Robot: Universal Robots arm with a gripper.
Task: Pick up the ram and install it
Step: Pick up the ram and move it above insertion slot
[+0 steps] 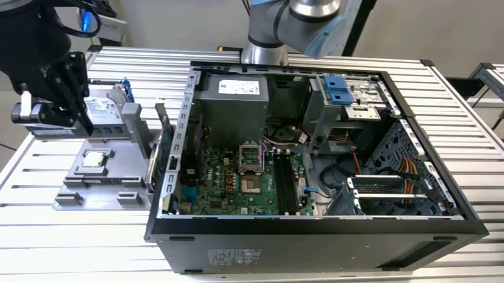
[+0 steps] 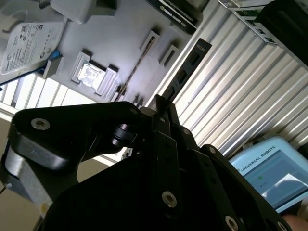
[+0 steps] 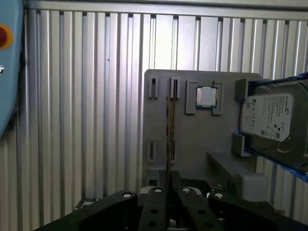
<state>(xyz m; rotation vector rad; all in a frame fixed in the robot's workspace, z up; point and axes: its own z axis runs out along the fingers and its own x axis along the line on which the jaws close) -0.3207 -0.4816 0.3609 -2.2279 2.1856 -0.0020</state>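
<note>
My gripper (image 1: 77, 100) hangs high over the grey parts tray (image 1: 94, 188), at the exterior view's left. It is shut on the ram (image 2: 187, 67), a slim dark stick with black chips that sticks out past the fingertips of the gripper (image 2: 163, 103). In the first wrist view the ram (image 3: 169, 134) shows edge-on as a thin line rising from the gripper (image 3: 168, 188), above the tray's holder slots (image 3: 153, 89). The open computer case (image 1: 315, 236) lies at the exterior view's right, and the motherboard's black slots (image 1: 284, 186) sit near its middle.
On the tray (image 3: 192, 159) rest a square silver processor (image 3: 207, 96) and a hard drive (image 3: 272, 120) in a blue frame. A ribbed metal table (image 1: 79, 247) carries everything. A control tablet (image 2: 269, 168) lies nearby. The arm's base (image 1: 264, 35) stands behind the case.
</note>
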